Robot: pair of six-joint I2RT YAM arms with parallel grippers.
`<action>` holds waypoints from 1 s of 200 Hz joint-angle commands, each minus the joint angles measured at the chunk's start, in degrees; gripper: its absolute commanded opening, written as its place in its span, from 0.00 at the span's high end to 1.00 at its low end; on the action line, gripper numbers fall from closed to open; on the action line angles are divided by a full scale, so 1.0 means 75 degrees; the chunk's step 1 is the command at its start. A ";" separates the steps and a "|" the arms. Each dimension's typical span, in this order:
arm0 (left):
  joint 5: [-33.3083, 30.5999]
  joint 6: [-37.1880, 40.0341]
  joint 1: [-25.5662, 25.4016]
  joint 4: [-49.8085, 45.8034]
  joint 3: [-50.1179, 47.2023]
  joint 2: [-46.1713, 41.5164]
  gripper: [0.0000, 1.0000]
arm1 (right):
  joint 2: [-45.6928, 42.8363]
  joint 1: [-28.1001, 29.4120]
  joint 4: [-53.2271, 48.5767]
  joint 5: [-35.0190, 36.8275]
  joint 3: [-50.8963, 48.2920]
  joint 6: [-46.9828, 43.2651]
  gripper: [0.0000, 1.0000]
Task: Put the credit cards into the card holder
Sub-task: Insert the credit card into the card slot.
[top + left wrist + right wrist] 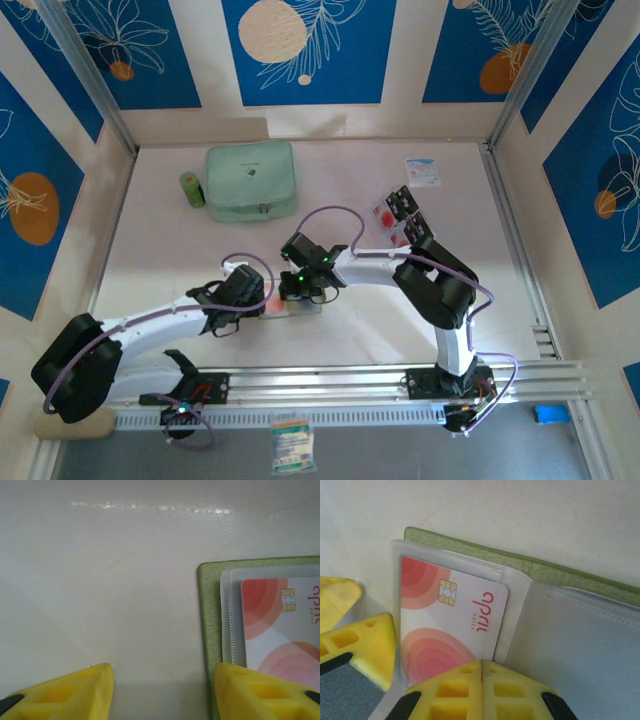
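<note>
The olive-green card holder (308, 306) lies open on the table between the two arms. A pale credit card with red blobs (450, 615) sits in its clear sleeve (515, 585). My right gripper (482, 672) is shut, its tips resting on the card's near edge. My left gripper (164, 672) stands open low over the table, its right finger (250, 690) on the holder's green edge (207, 630) and its left finger over bare table. The same card (280, 625) also appears in the left wrist view. More credit cards (398, 218), black and pale, lie loose at the right.
A mint-green zip case (252, 180) and a small green cylinder (191, 189) sit at the back left. A white-and-blue packet (422, 172) lies at the back right. Blue patterned walls close in three sides of the table.
</note>
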 commanded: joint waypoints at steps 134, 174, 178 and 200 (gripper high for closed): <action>-0.0634 -0.0120 0.0092 -0.0612 0.0366 -0.0590 0.12 | 0.0138 0.0036 0.0244 -0.0352 -0.0116 0.0617 1.00; -0.0930 -0.0129 0.0106 -0.0974 0.0489 -0.0902 0.11 | 0.0085 -0.0010 0.0272 -0.0339 -0.0175 0.0643 1.00; -0.0950 -0.0131 0.0104 -0.0985 0.0487 -0.0930 0.11 | 0.0080 -0.0004 0.0275 -0.0342 -0.0184 0.0660 1.00; -0.0910 -0.0126 0.0105 -0.0901 0.0467 -0.0985 0.11 | 0.0073 -0.0018 0.0319 -0.0378 -0.0199 0.0652 1.00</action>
